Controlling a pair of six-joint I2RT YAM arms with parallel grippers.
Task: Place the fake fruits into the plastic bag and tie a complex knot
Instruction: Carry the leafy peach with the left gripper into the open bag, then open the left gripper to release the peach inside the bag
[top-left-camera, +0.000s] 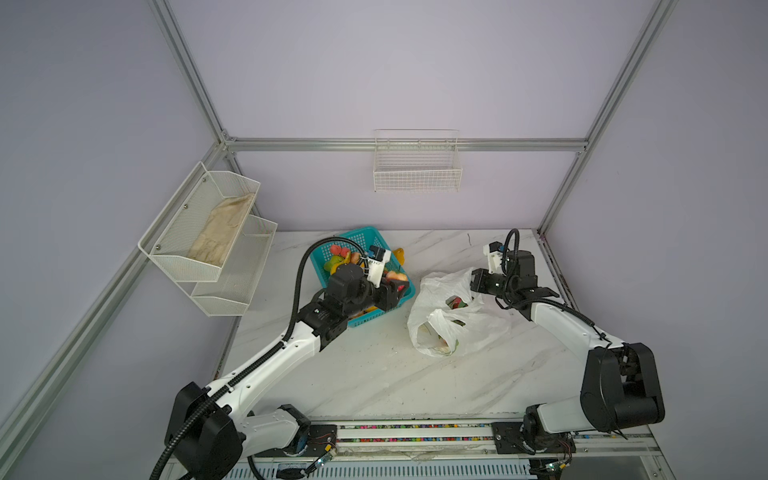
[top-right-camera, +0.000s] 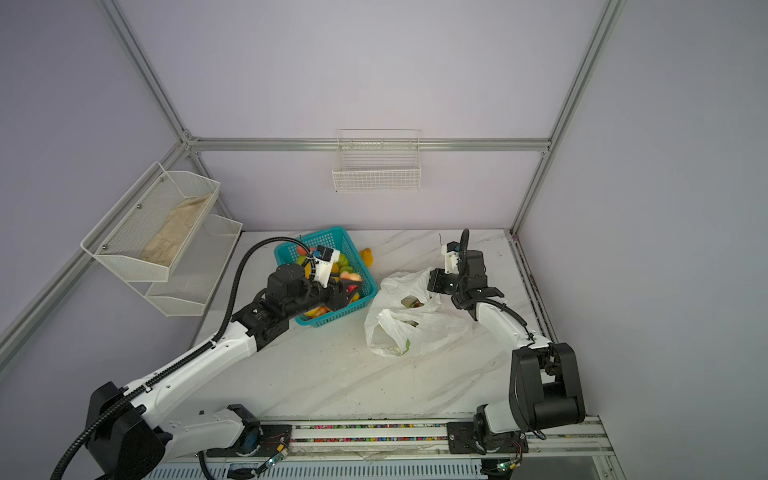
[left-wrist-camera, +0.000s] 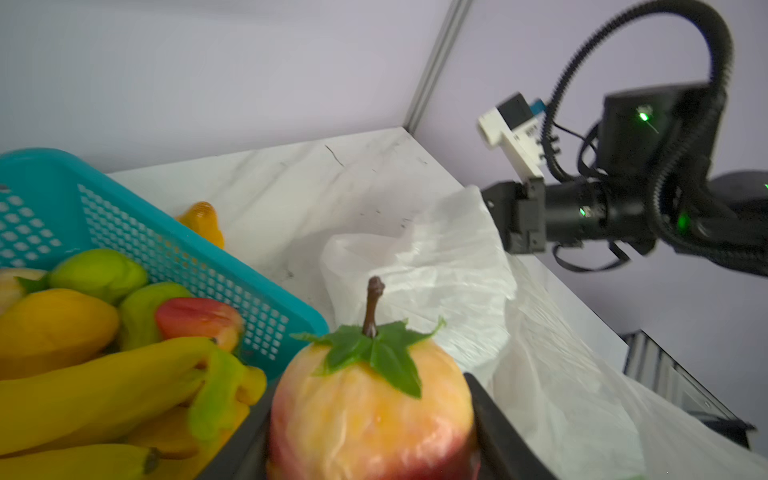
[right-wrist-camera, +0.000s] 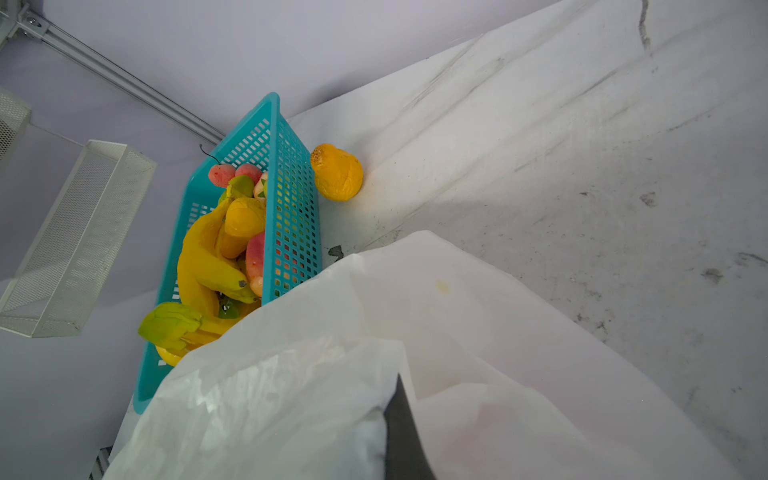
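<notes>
Surface: white marble table (top-left-camera: 374, 374), lilac walls behind.
Left gripper (top-left-camera: 400, 287): clamped on an apple (left-wrist-camera: 370, 415) over the teal basket (top-left-camera: 365, 239) edge.
Right gripper (top-left-camera: 478, 283): closed, pinching the plastic bag (top-left-camera: 461, 328) rim.
Fake fruits (left-wrist-camera: 83, 332): mostly in the basket, some inside the bag.

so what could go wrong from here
The apple is round and glossy in the left gripper; it could slip on the way over. The right gripper holds only one edge of the bag, so the slack mouth may catch it. A loose orange fruit beside the basket could be missed.
</notes>
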